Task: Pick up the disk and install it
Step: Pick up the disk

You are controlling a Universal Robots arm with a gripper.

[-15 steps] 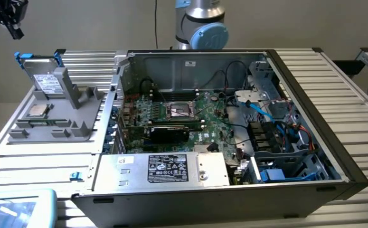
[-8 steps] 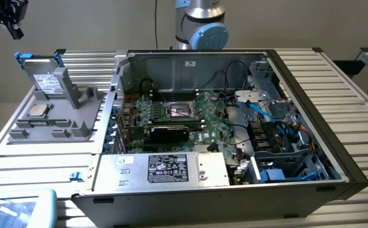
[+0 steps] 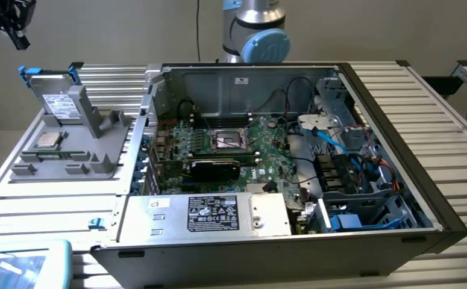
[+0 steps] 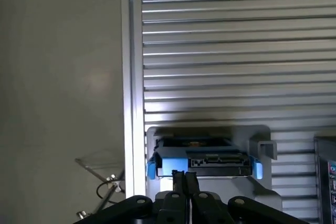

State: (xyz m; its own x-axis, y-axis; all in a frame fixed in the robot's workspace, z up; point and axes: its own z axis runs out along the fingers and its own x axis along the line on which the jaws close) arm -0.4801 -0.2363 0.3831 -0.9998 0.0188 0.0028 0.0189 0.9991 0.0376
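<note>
Table (image 3: 426, 102): slatted metal, it carries everything.
Computer case (image 3: 217, 84): open, in the middle and toward the exterior view's right.
Grey stand (image 3: 96, 129): just beside the case, on the exterior view's left.
Gripper (image 4: 185, 178): high over the stand's far end, touching nothing; fingers pressed together, empty.
Disk (image 3: 60, 105): on the stand's far end, it seems to lean upright against a post.
Processor chip (image 3: 50, 139): flat on the stand, near the disk.

1. The jaws are pressing shut, their black tips meeting mid-frame just before the disk (image 4: 205, 158).
2. The disk is sitting edge-on in a grey holder (image 4: 262, 136), its connector facing the camera and blue tabs showing at both ends.
3. The holder is resting on the ribbed metal tabletop (image 4: 236, 51), near its edge rail.
</note>
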